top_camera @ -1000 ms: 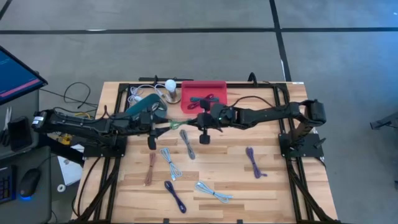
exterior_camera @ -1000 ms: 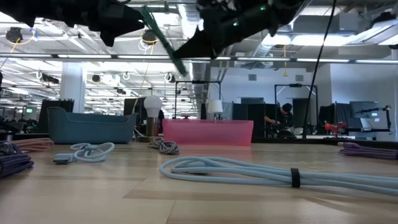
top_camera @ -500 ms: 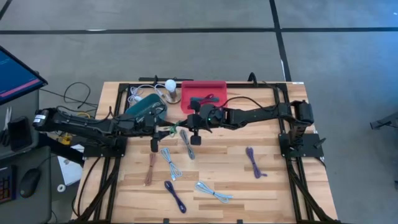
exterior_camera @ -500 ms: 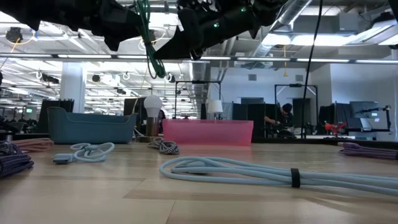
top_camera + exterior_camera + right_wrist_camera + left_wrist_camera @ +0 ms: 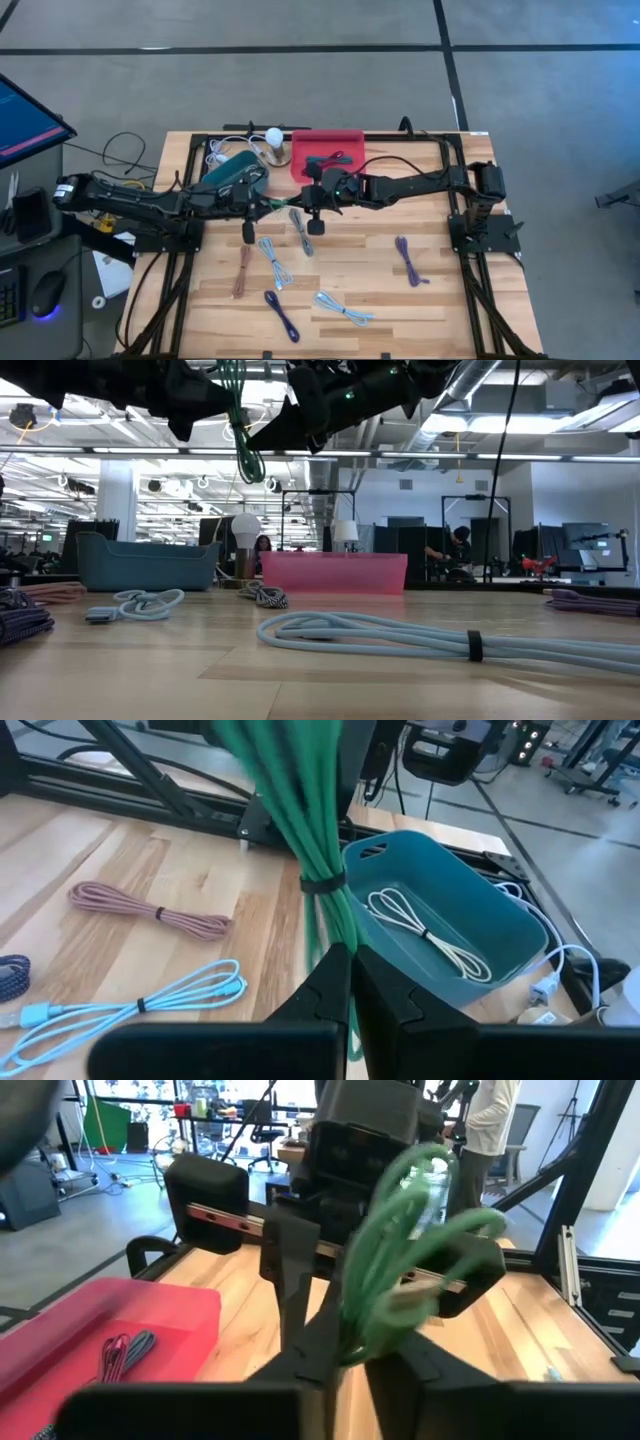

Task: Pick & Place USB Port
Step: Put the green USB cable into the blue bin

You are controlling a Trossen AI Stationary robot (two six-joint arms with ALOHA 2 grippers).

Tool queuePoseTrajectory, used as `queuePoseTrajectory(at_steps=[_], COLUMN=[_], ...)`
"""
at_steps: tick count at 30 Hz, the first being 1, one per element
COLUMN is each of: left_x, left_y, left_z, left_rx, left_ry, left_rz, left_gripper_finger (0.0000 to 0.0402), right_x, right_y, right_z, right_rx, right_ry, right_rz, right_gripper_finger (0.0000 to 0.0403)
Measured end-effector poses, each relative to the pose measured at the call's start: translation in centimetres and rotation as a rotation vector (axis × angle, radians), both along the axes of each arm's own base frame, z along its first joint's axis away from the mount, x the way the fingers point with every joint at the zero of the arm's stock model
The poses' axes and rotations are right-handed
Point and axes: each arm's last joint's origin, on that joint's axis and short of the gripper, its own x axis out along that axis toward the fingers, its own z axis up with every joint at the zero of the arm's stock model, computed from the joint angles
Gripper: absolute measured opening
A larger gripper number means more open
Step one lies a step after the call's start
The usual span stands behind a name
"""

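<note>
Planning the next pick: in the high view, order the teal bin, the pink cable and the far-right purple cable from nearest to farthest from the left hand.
From the left hand:
1. Teal bin, just behind it, toward the table's back edge.
2. Pink cable, in front of it, toward the near edge.
3. Purple cable, far across on the right arm's side.

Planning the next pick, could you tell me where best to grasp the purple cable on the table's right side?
Grip the purple cable at mid-length, from straight above, jaws across its narrow width: it lies flat, elongated, clear of others.
</note>
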Motion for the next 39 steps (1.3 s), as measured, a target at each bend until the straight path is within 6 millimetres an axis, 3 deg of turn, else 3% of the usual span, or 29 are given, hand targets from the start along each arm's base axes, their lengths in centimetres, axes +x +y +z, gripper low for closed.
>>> queuePoseTrajectory(at_steps=[3, 10, 16, 24, 29, 39], left_x=[0.0, 0.0, -0.5, -2.0, -3.3, -5.2], left_y=[0.0, 0.1, 0.4, 1.0, 1.4, 1.7], left_z=[0.0, -0.1, -0.2, -0.5, -0.7, -0.2], left_rx=[0.0, 0.019, 0.048, 0.081, 0.054, 0.057], left_ry=[0.0, 0.01, 0.045, 0.127, 0.171, 0.156], left_rz=[-0.001, 0.032, 0.103, 0.301, 0.423, 0.48], left_gripper_finger=[0.0014, 0.0011, 0.0011, 0.0011, 0.001, 0.001], right_x=[0.0, -0.6, -2.6, -4.8, -5.2, -5.9], right_y=[0.0, 0.0, -0.3, -0.6, -0.5, -0.3], right_z=[0.0, 0.7, 2.8, 4.6, 4.6, 4.0], right_rx=[-0.005, -0.01, -0.049, -0.069, -0.076, -0.046], right_ry=[0.0, 0.025, 0.078, 0.141, 0.171, 0.19], right_rz=[0.002, -0.002, 0.005, 0.009, 0.016, 0.073], right_gripper_finger=[0.0, 0.0015, 0.0034, 0.0016, 0.0004, 0.0001])
